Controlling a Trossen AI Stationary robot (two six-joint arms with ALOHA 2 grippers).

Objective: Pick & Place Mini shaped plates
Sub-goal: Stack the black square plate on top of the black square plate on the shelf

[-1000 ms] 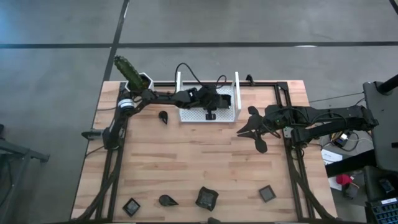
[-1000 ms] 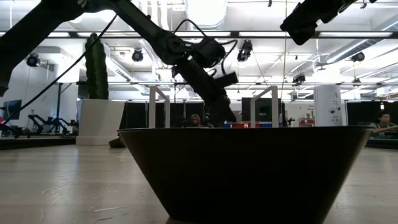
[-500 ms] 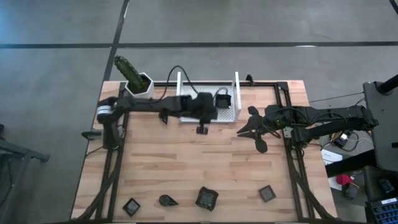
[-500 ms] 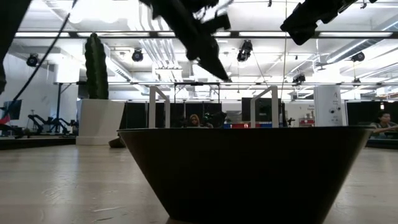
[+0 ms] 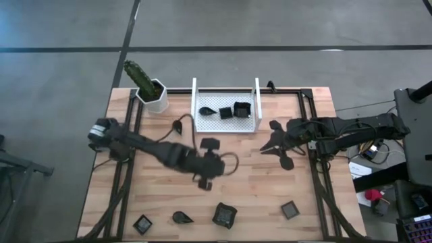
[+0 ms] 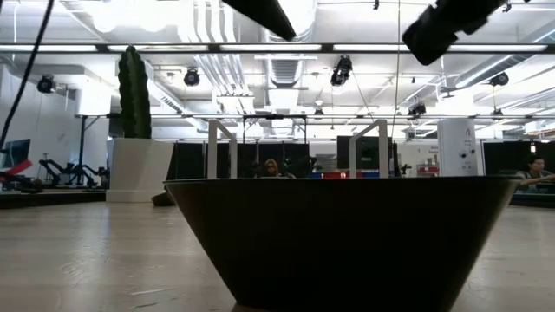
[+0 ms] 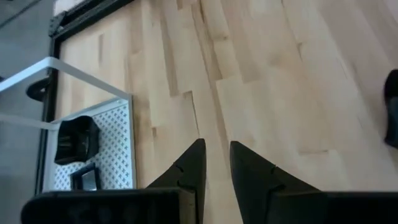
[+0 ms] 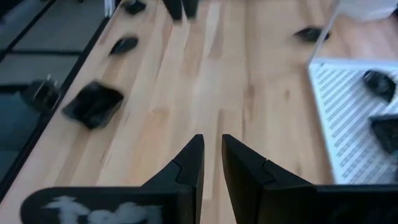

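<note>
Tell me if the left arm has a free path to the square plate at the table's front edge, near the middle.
Probably yes. The left gripper hangs empty over bare wood, fingers a little apart, with the square plate just beyond it toward the front. Nothing stands between them; the leaf plate lies off to one side.

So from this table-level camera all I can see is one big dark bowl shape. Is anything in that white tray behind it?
Observer: Yes. Three mini plates lie in the white tray: one teardrop and two square.
Visitor: And the arm on the left, is it carrying one?
Observer: No. The left gripper is empty, with its fingers slightly apart above the bare tabletop.
Visitor: Are there any out on the wood?
Observer: Four loose plates sit in a row along the tabletop edge opposite the tray.
</note>
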